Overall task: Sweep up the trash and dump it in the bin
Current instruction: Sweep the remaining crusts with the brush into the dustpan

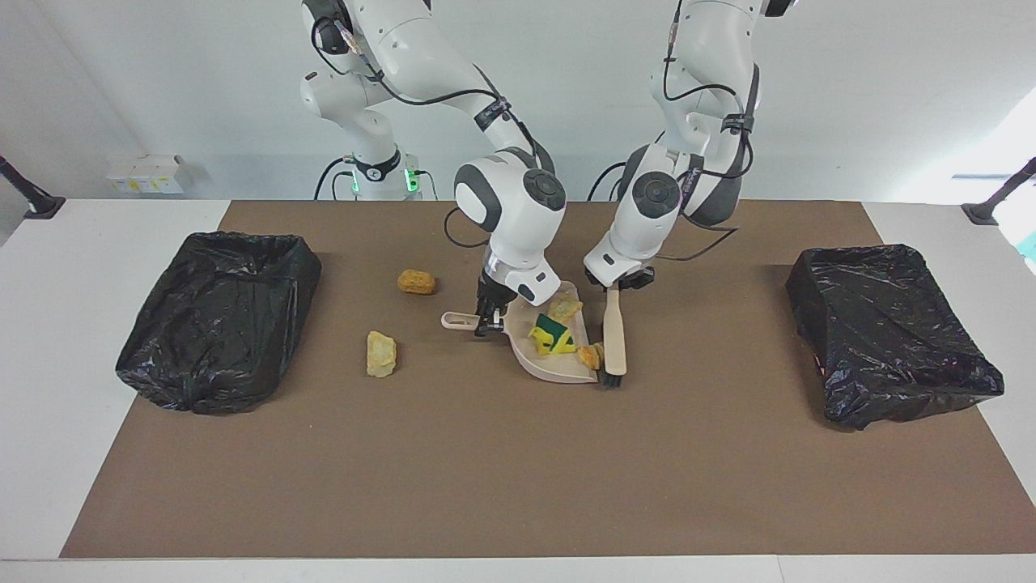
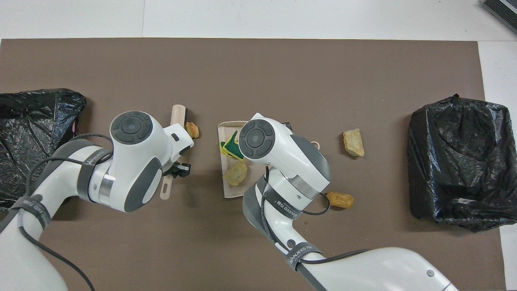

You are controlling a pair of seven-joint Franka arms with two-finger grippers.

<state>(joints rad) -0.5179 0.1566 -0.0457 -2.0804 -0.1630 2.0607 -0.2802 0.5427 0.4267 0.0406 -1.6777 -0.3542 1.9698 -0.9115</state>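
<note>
A brown rectangular mat (image 1: 486,470) covered most of the white table (image 1: 48,340). Two bins lined with crumpled black plastic bags sat on it, one bin (image 1: 217,317) toward the right arm's end and the other bin (image 1: 886,332) toward the left arm's end, each well apart from both claws.

The right gripper (image 1: 489,322) was clamped shut on the handle of a beige plastic dustpan (image 1: 534,360) lying on the mat at mid-table. The left gripper (image 1: 618,282) was closed on the beige handle of a small black-bristled hand brush (image 1: 614,340), whose bristle end was down at the pan's open edge.

In the pan, just beside the right gripper, lay a yellow-green sponge scrap (image 1: 550,338) and a tan bread-like lump (image 1: 562,307). A small orange lump (image 1: 591,355) sat between the brush and the pan's lip, touching the bristles.

Two pieces remained loose on the mat toward the right arm's end, near the right gripper: an orange-brown lump (image 1: 416,281) and a pale yellow lump (image 1: 381,353).
</note>
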